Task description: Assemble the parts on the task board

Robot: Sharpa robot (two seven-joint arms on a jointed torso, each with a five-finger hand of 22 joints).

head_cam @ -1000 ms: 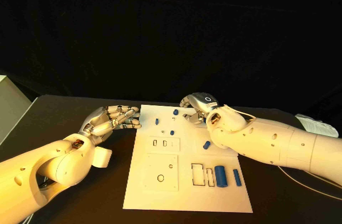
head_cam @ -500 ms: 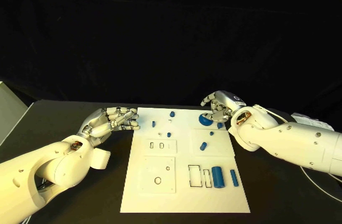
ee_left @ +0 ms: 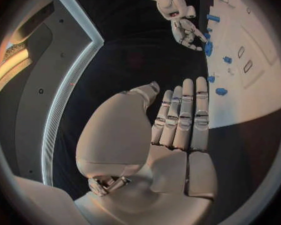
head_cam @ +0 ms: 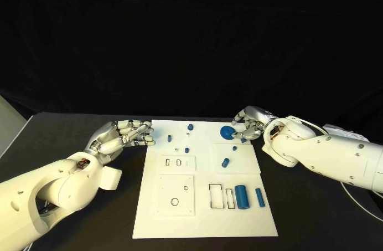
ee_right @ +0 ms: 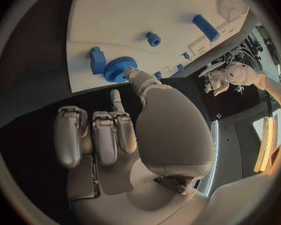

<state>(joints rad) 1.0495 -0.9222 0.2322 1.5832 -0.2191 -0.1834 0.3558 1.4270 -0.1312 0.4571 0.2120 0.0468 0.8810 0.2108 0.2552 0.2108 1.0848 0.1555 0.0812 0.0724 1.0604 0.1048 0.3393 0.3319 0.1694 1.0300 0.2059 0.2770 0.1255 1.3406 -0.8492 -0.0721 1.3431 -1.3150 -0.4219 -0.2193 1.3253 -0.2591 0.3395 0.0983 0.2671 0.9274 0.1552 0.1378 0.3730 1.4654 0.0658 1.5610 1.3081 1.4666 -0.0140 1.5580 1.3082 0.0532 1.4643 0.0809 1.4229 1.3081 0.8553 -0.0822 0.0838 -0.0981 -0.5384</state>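
Note:
The white task board (head_cam: 206, 218) lies in the middle of the table. A blue gear (head_cam: 227, 132) sits on its far right part. My right hand (head_cam: 252, 122) is at the board's far right edge with half-curled fingers. Its thumb tip (ee_right: 133, 75) is at the rim of the gear (ee_right: 118, 69), and it grips nothing. My left hand (head_cam: 124, 134) hovers just off the far left corner, fingers straight and together, empty. Small blue pegs (head_cam: 190, 127) are spread over the far half. Two blue cylinders (head_cam: 242, 196) lie near the right edge.
The board has empty slots (head_cam: 180, 162) and a rectangular recess (head_cam: 217, 195) on its near half. A blue block (ee_right: 98, 60) lies beside the gear. Bare black table (head_cam: 319, 218) surrounds the board on all sides.
My right hand has drawn back to the right from over the board's far edge, uncovering the blue gear, which stays on the board. The camera has shifted slightly. The left hand has not moved.

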